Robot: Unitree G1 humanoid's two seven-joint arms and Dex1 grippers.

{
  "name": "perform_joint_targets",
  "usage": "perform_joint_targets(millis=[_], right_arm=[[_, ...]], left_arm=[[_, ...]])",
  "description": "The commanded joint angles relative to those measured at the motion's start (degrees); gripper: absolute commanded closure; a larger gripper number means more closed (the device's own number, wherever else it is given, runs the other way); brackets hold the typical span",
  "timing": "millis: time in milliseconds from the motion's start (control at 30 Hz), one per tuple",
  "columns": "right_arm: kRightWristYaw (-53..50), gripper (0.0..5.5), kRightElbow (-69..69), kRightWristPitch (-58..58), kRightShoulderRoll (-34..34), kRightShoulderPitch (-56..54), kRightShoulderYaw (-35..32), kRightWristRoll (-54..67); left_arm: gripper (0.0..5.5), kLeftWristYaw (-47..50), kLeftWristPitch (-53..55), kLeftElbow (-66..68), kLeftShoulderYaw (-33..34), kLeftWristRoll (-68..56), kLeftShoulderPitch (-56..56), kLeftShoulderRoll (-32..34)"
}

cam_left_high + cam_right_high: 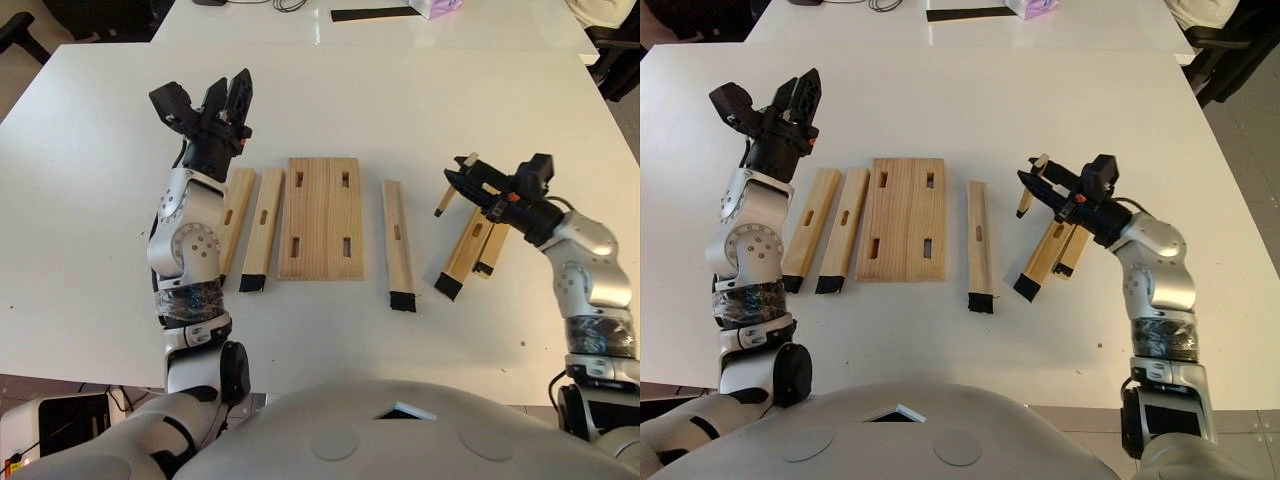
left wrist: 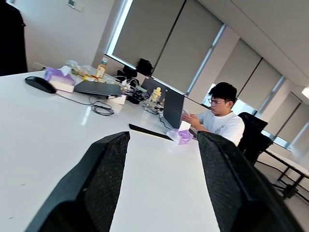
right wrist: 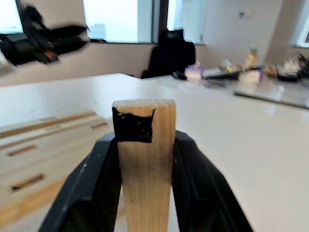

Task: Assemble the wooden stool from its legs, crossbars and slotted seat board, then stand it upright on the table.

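Note:
The slotted seat board (image 1: 320,217) lies flat mid-table. Two legs (image 1: 236,212) (image 1: 264,228) lie side by side to its left, and one leg (image 1: 398,243) lies to its right. Two more wooden pieces (image 1: 468,250) rest together at the right. Just above them my right gripper (image 1: 463,183) is shut on a short crossbar (image 1: 1032,186), whose black-marked end (image 3: 144,140) sticks out between the fingers (image 3: 91,183). My left gripper (image 1: 226,100) is raised above the far ends of the left legs, open with nothing between its fingers (image 2: 91,188).
The white table (image 1: 100,130) has bare room on the far side and at the front. A second table (image 1: 480,25) stands behind it with a black strip (image 1: 370,13) and a tissue box (image 1: 436,7). Dark chairs stand at the far corners.

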Motion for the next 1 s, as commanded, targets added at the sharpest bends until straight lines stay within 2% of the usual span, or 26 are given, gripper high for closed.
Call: perform_joint_targets(millis=[33,267,567,733,800,900,1000], right_arm=[[-2.6,4.2,6.2,-5.2,2.3,0.6,0.0,-3.5],[-0.9,4.2,0.1,-3.3,-0.3,7.5,-0.1,-1.2],[-1.0,4.2,-1.7,0.5,-3.2,3.7,-0.5,0.3],[5.8,4.2,-10.8,16.5,-13.8,-1.3,-4.5,10.7],[10.4,4.2,-10.4,21.4,-17.8,-3.2,-4.9,12.8],[14.8,4.2,-7.1,22.0,-21.1,-4.2,-4.5,11.3],[17.0,4.2,-6.6,21.2,-21.0,-3.8,-3.3,10.3]], left_arm=[[2.91,-1.6,1.0,2.8,-1.0,0.3,-2.2,1.0],[2.91,-1.3,0.4,2.3,-0.5,0.5,-1.1,0.8],[2.91,0.2,-0.3,-0.3,-0.1,0.5,1.2,-0.5],[2.91,2.3,-1.8,-4.0,1.1,0.6,5.7,-2.2],[2.91,3.3,-2.9,-5.5,1.5,0.8,7.3,-3.0],[2.91,3.8,-3.9,-5.6,1.8,0.8,7.8,-3.5],[2.91,3.7,-4.1,-5.2,1.6,0.8,7.6,-3.4]])
